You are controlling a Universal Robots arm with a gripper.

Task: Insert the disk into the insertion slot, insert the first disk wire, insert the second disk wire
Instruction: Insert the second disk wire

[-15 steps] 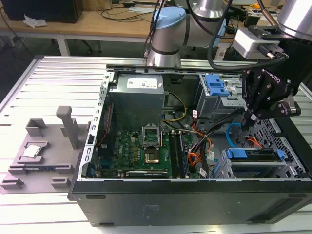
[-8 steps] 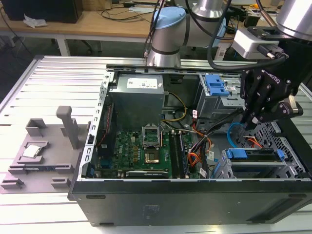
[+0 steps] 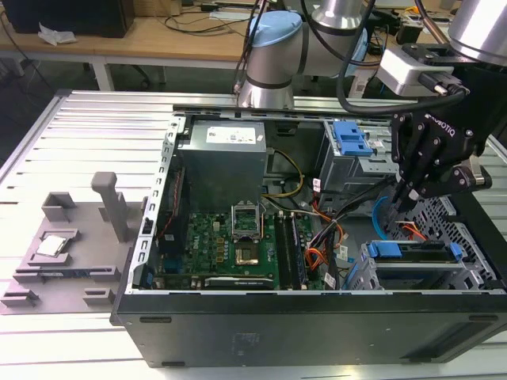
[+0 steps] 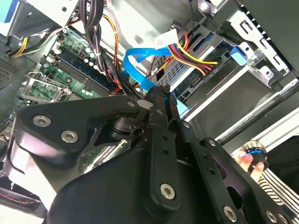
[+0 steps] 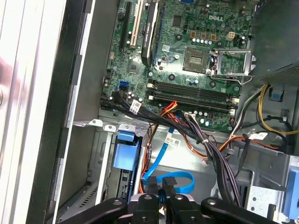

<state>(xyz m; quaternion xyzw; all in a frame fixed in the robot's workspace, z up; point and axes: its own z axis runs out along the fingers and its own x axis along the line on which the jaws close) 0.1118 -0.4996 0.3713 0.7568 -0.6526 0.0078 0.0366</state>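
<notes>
**Gripper pinching the blue cable beside the seated drive**

Exterior view: the black gripper (image 3: 404,202) is reaching down into the open computer case (image 3: 317,332) on the exterior view's right, its tips sitting just above the insertion slot (image 3: 475,273), the low perforated silver cage. The disk (image 3: 412,250) is lying inside that bay, its bright blue carrier edge facing the motherboard (image 3: 230,245). The upper grey cage with the blue latch (image 3: 350,142) is standing just behind the gripper, and a bundle of black, orange and red leads (image 3: 329,237) is crowding the gap between the board and the bay. A grey fixture block (image 3: 71,245) is resting on the slatted table (image 3: 47,142), well apart from the case.

In the second wrist view the fingers (image 4: 161,105) are standing nearly closed, clamping the second disk wire (image 4: 140,70), whose flat light-blue loop is curving up past the red, yellow and black power leads (image 4: 196,58) at the drive's rear.

In the first wrist view the same blue loop is arching right above the fingertips, with black cable bundles (image 5: 210,154) crossing close beside it.
</notes>
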